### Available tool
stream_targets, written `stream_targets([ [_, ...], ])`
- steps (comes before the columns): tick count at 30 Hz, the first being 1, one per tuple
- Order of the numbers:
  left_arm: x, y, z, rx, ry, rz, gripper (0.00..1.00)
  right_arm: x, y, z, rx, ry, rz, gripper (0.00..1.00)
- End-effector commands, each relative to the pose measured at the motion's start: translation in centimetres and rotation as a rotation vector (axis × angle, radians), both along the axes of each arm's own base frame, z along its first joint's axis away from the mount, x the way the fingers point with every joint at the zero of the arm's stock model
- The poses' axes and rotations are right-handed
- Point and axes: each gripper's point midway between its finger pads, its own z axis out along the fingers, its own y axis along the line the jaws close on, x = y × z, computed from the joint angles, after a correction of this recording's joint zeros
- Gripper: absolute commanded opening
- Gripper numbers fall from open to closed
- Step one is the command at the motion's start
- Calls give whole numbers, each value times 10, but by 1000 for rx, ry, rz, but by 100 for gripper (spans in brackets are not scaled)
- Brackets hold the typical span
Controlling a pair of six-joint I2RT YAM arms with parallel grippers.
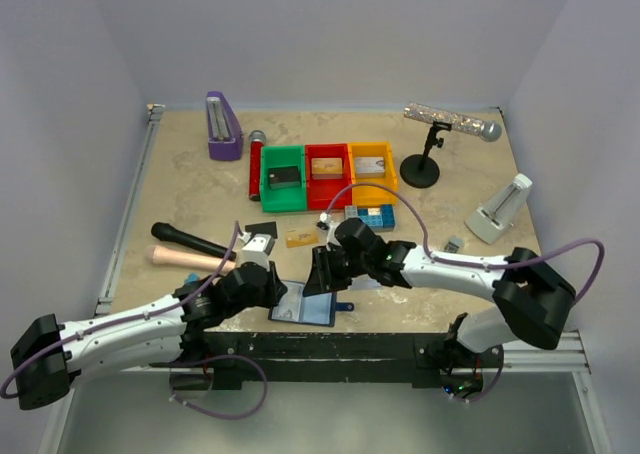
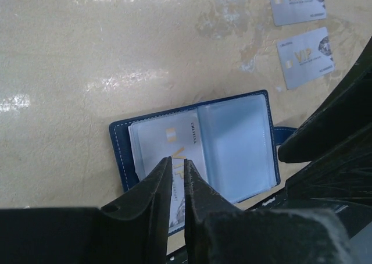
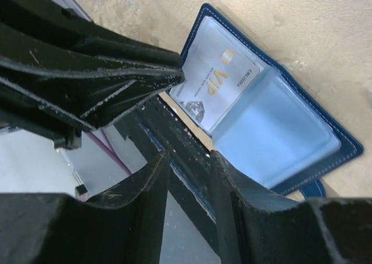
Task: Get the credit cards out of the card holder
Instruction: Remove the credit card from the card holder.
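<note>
Card holder (image 1: 305,304) lies open and flat at the desk's (image 1: 180,194) near edge, between both hands. Silver card (image 2: 168,142) sits in its left pocket; the right pocket is pale blue.

Left hand (image 2: 178,162) is over that card, jaws almost together with a thin slit between. It does not grip the card. Right hand (image 3: 190,159) is partly open, holds nothing, and crowds the holder's right side.

Two loose silver cards (image 2: 305,57) and a gold card (image 1: 298,238) lie just beyond. Farther back:
- blue brick plate (image 1: 370,216)
- green bin (image 1: 283,202)
- red bin (image 1: 327,184)
- orange bin (image 1: 372,192)
- purple metronome (image 1: 223,126)
- microphone on stand (image 1: 452,124)

Desk is beige and mottled. Pale walls (image 1: 320,34) close three sides.
</note>
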Motion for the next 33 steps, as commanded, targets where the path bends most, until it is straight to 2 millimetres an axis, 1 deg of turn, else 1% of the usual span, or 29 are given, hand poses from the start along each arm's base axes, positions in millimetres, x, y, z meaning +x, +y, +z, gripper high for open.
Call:
stream_targets([
  [1,1,-2,-10,-21,16,25,17,3,31,13,123,15,11,39],
  [4,0,2,-19,-2,31,41,14,-1,38,4,108,27,17,39],
  [8,-2,8,-27,4,41,57,10,-4,44,-7,84,49,19,39],
  [14,-5,10,-36,0,61,66,8,-4,45,-28,43,83,1,40],
  [18,-7,12,-42,0,80,80,5,-5,44,-39,25,112,-18,39],
  [22,-11,15,-50,-7,98,91,3,-4,45,-44,20,124,-37,39],
  [25,-12,18,-52,-4,102,97,2,-3,43,-46,10,124,-48,39],
  [33,-12,23,-51,2,100,118,0,-4,39,-54,-8,154,-74,39],
])
